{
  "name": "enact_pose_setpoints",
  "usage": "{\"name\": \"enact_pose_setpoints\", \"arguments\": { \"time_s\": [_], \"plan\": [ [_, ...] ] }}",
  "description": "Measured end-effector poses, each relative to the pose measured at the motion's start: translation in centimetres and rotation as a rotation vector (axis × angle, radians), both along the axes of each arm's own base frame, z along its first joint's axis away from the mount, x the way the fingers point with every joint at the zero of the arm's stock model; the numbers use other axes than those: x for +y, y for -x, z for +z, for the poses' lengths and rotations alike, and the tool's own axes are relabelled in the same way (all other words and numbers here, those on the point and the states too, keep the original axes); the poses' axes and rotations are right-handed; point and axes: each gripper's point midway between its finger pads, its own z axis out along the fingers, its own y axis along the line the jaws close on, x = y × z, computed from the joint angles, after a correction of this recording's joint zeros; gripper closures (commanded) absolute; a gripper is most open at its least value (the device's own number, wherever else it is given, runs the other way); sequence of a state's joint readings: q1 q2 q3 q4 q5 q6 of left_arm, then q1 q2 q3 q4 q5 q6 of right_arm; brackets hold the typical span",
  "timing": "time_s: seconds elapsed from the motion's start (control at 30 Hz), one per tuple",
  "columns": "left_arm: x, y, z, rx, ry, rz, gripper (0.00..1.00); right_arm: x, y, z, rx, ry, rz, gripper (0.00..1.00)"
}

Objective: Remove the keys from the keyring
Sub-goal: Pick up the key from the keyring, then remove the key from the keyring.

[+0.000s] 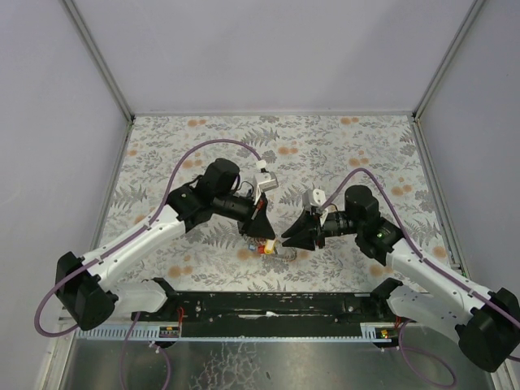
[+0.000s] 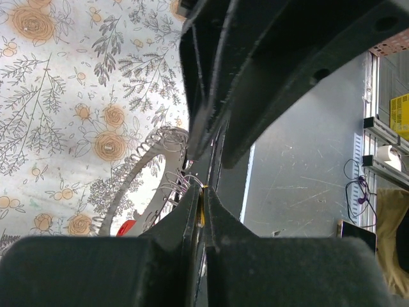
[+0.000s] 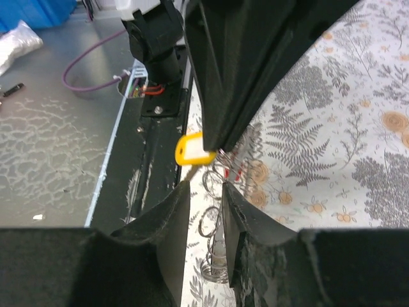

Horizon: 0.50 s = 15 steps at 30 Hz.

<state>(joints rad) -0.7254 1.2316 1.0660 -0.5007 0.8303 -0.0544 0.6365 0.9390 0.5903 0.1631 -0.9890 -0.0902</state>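
My left gripper [image 2: 202, 192] is shut on the thin edge of a yellow key tag [image 2: 202, 208]. The right wrist view shows this yellow tag [image 3: 192, 149] sticking out from the left fingers [image 3: 246, 77]. The grey ridged keyring [image 2: 136, 169] hangs just left of the left fingertips, above the floral cloth, with a red key head [image 2: 126, 227] below it. My right gripper [image 3: 206, 190] is open, facing the left one, its tips just below the tag. Small wire loops [image 3: 214, 224] and a silver key lie between and beyond its fingers. From above, both grippers [image 1: 262, 234] [image 1: 286, 240] meet over the bunch [image 1: 266, 248].
The floral cloth [image 1: 341, 146] covers the table. A black rail [image 1: 276, 302] runs along the near edge just behind the grippers, with a metal floor beyond it. Grey walls close in the left, right and far sides.
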Motion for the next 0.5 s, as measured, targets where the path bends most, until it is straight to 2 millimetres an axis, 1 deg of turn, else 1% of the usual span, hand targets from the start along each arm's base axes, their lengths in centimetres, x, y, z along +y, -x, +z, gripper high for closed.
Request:
{"name": "enact_pose_setpoints", "arguments": {
  "time_s": [0.07,0.17,0.23,0.5],
  "plan": [
    [0.0,0.0,-0.2,0.008,-0.007,0.0,1.0,0.2,0.3,0.6,-0.004,-0.02,0.007,0.66],
    [-0.1,-0.1,-0.3,0.015,-0.012,0.0,1.0,0.5,0.5,1.4,-0.009,-0.042,0.01,0.59],
    [-0.2,-0.2,-0.2,0.015,-0.012,0.001,1.0,0.6,0.4,1.5,-0.011,-0.047,-0.005,0.57],
    [-0.1,0.0,-0.1,0.022,-0.015,-0.003,1.0,0.2,-0.6,-0.9,0.002,-0.003,-0.076,0.6]
  ]
}}
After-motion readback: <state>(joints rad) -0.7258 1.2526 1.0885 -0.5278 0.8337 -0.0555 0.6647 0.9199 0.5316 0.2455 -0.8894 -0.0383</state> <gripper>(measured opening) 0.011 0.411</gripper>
